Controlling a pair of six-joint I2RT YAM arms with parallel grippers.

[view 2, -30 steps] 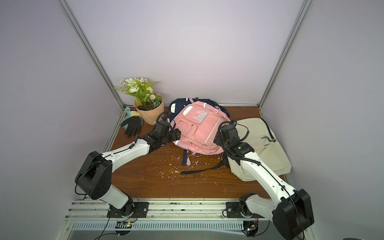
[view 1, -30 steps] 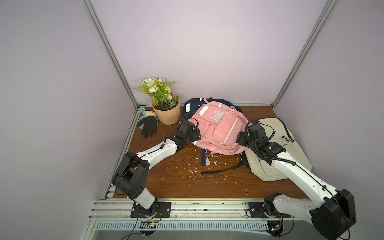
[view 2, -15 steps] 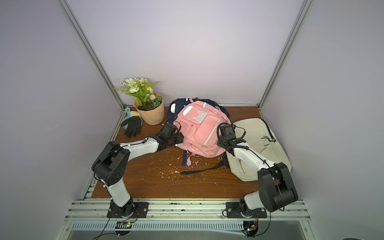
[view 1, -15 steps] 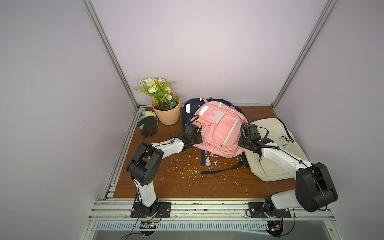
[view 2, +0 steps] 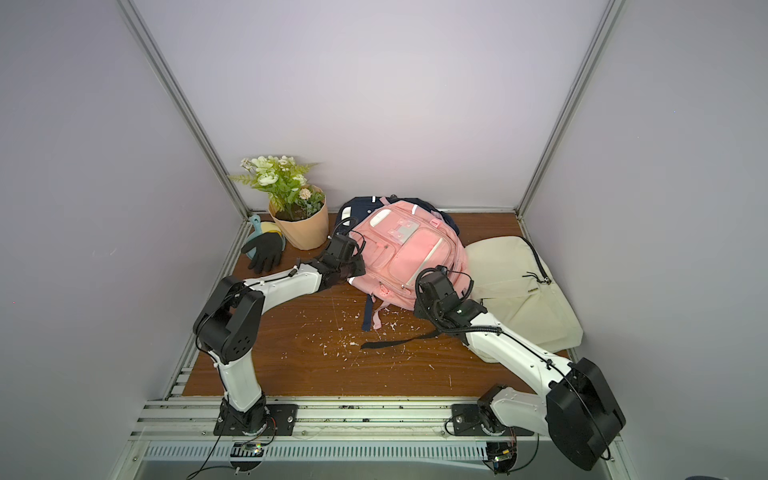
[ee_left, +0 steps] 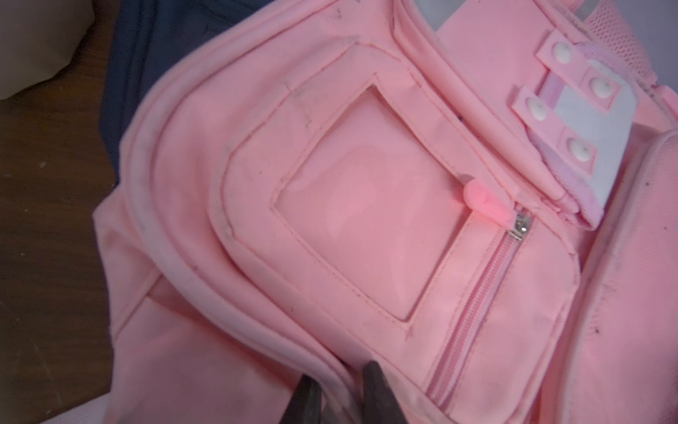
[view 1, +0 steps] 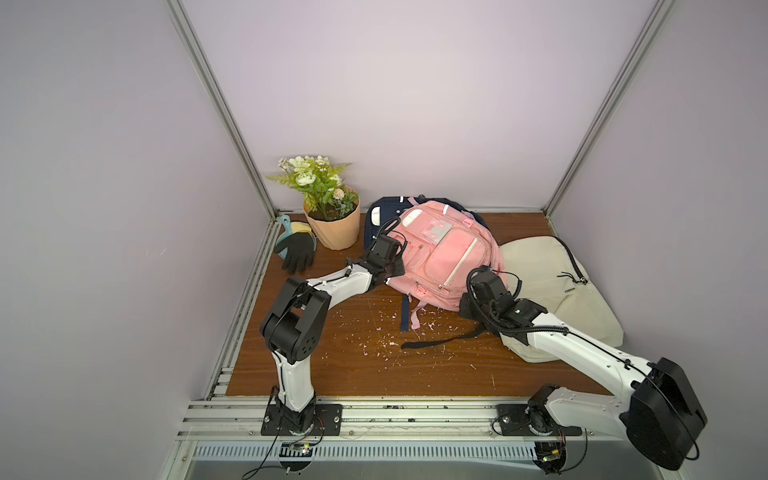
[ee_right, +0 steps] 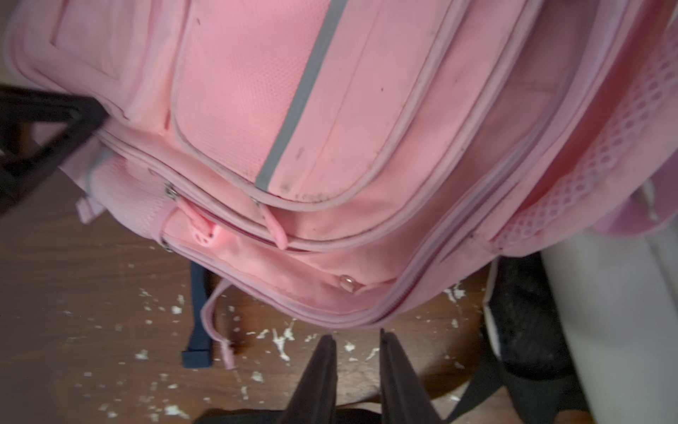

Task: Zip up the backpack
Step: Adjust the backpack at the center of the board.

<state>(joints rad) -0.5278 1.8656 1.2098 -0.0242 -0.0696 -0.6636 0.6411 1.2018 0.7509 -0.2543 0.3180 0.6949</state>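
Observation:
The pink backpack (view 1: pixel 444 249) (view 2: pixel 407 249) lies at the back middle of the wooden table, on top of a navy bag. My left gripper (view 1: pixel 391 271) (view 2: pixel 353 271) is at its left side. In the left wrist view the left gripper (ee_left: pixel 339 370) is partly open astride a piped seam of the backpack (ee_left: pixel 367 220); a pocket zipper with a pink pull (ee_left: pixel 484 200) runs beside it. My right gripper (view 1: pixel 461 302) (ee_right: pixel 356 334) sits at the backpack's near right corner. Its fingers stand a little apart over bare table, just short of the backpack's edge (ee_right: pixel 330 319). Zipper pulls (ee_right: pixel 200 227) hang along that edge.
A potted plant (view 1: pixel 332 224) and a black glove (view 1: pixel 297 253) are at the back left. A beige bag (view 1: pixel 548 282) lies right of the backpack, under my right arm. The navy bag (view 1: pixel 380 212) shows behind. A black strap (view 1: pixel 440 343) and white crumbs lie in front.
Both grippers have narrowed from wide open. The left one has come down to the backpack's seam. The right one has shifted a little nearer, to the backpack's near right corner.

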